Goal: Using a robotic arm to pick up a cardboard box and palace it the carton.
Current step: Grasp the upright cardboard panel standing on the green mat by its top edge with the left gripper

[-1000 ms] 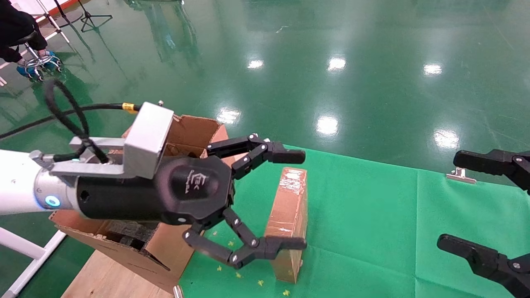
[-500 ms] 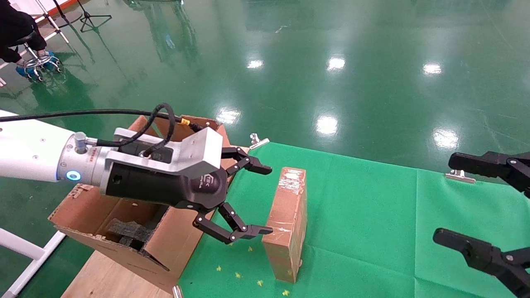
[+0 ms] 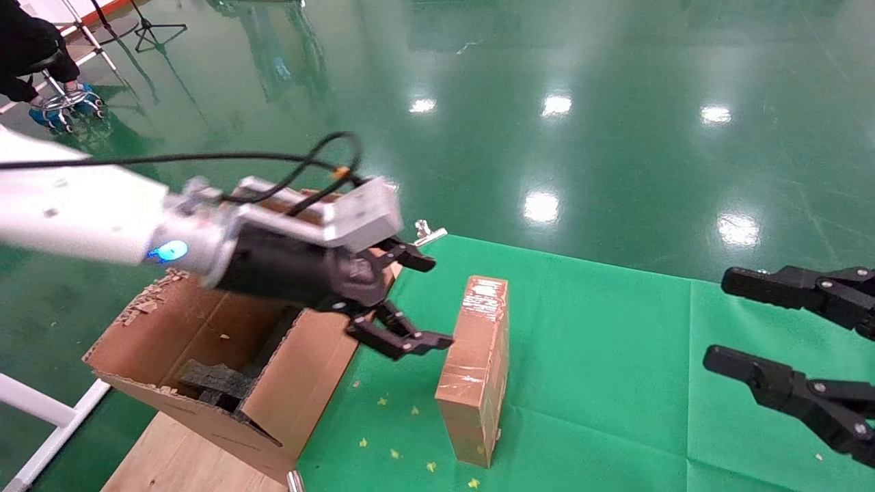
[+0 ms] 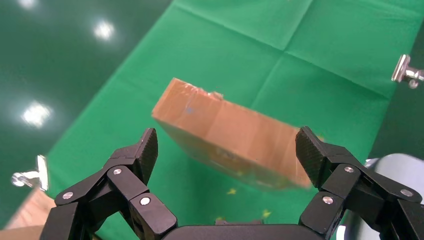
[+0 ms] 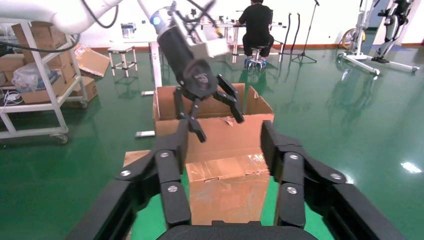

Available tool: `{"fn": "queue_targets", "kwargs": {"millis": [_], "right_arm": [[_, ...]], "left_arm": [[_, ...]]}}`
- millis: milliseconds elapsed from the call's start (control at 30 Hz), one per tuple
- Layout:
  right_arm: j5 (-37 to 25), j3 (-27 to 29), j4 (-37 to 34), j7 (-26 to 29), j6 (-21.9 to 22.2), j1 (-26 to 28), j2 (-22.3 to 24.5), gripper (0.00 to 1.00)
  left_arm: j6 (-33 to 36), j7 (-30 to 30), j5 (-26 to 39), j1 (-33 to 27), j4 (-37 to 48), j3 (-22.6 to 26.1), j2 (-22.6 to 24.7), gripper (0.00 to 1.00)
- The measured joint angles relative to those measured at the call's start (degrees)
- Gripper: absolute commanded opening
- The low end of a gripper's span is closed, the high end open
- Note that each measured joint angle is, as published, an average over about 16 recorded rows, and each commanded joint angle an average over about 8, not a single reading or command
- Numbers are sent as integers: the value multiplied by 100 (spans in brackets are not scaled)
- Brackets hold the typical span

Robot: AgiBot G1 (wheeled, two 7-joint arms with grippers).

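Observation:
The cardboard box (image 3: 475,362) is slim, brown and taped, and stands on its long edge on the green cloth (image 3: 615,383). My left gripper (image 3: 432,301) hangs open just left of the box, above the carton's near flap, with nothing in it. In the left wrist view the box (image 4: 230,137) lies beyond the open left gripper (image 4: 227,150), apart from the pads. The carton (image 3: 198,342) sits at the left with its flaps up. My right gripper (image 3: 718,318) hovers partly closed at the right edge. Its wrist view shows the right gripper (image 5: 225,137), the box (image 5: 227,192), the carton (image 5: 215,135) and the left gripper (image 5: 210,105).
Black foam blocks (image 3: 212,379) lie inside the carton. A metal clip (image 3: 429,234) holds the cloth at the table's far edge. Yellow scraps (image 3: 393,452) dot the cloth near the front. Bare wooden tabletop (image 3: 171,465) shows under the carton. A seated person (image 3: 27,41) is far back left.
My left gripper has dropped lower and farther from the head camera, turning at the wrist, and stays open beside the box. The right gripper has drifted slightly left. The box has not moved.

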Motion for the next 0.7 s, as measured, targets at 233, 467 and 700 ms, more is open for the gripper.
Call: {"fn": "queue_targets", "kwargs": {"millis": [233, 467, 700], "right_arm": [[0, 0, 0, 0, 0, 0, 0, 0], [0, 0, 0, 0, 0, 0, 0, 0], [0, 0, 0, 0, 0, 0, 0, 0]], "left_arm": [[217, -1804, 921, -957, 376, 838, 847, 100], [291, -3126, 1191, -1592, 1011, 1632, 1534, 100], [297, -3832, 1030, -1906, 1611, 2389, 2033, 100]]}}
